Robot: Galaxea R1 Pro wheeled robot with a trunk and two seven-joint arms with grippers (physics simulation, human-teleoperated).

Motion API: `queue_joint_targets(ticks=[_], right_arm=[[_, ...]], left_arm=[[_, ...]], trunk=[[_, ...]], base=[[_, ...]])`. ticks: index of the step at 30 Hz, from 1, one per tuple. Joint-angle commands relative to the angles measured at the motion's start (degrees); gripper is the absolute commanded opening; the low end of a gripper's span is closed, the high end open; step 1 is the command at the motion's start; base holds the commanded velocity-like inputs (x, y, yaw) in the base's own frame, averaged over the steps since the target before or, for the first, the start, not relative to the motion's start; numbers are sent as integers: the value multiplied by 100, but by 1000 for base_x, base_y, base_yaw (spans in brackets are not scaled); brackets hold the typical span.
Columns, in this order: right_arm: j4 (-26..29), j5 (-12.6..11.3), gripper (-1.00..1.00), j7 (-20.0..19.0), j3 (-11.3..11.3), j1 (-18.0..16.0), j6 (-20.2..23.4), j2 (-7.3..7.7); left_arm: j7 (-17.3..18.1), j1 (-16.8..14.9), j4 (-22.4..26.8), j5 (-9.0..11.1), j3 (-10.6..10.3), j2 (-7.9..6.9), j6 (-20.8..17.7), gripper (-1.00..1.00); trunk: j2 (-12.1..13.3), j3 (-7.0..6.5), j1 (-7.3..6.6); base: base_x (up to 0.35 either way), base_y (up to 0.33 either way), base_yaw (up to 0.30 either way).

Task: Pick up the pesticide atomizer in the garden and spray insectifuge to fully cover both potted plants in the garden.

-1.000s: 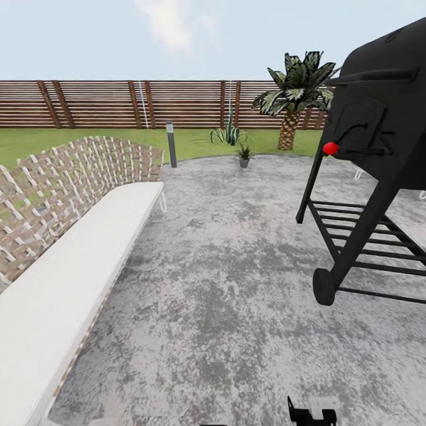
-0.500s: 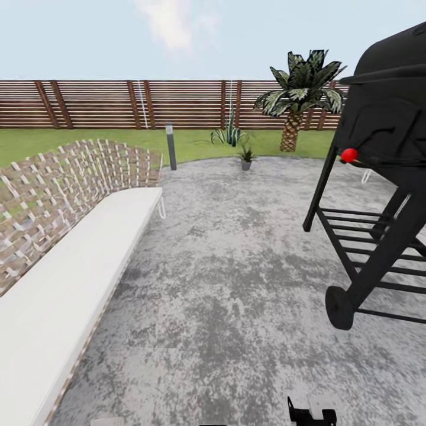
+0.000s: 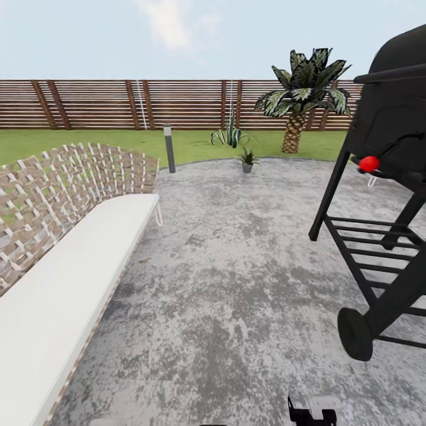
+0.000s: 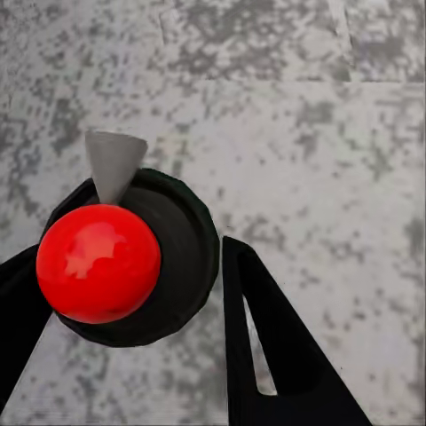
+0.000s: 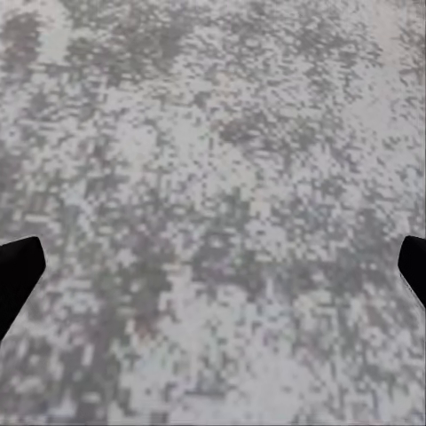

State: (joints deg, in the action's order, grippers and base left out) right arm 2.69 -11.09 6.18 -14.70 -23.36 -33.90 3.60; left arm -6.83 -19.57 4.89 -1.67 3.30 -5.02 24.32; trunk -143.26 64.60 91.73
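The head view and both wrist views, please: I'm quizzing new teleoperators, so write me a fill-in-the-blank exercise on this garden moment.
1. The left gripper is shut on an object with a round ____ cap.
2. The small potted plant stands at the far edge of the grey stone ____.
3. The knob on the black barbecue grill is ____.
4. The right gripper has its fingertips wide apart, so it is ____.

Missing words: red; paving; red; open

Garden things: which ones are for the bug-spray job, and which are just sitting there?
For the job: pesticide atomizer, potted plant.
Just sitting there: grill, bench, palm tree, agave, lamp post, fence.
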Motion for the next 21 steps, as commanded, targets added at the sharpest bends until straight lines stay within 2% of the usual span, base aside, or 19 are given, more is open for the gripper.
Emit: queue_joint_targets(ticks=[1, 21], right_arm=[[-2, -40, 100, 21, -52, -2, -12, 0], [-3, -39, 100, 20, -52, -2, -12, 0]], left_arm=[[-2, -3, -5, -17, 31, 1, 20, -100], [-2, -3, -5, -24, 31, 1, 20, -100]], trunk=[[-1, 5, 2], [-1, 5, 2]], base=[[343, 0, 0], [343, 0, 0]])
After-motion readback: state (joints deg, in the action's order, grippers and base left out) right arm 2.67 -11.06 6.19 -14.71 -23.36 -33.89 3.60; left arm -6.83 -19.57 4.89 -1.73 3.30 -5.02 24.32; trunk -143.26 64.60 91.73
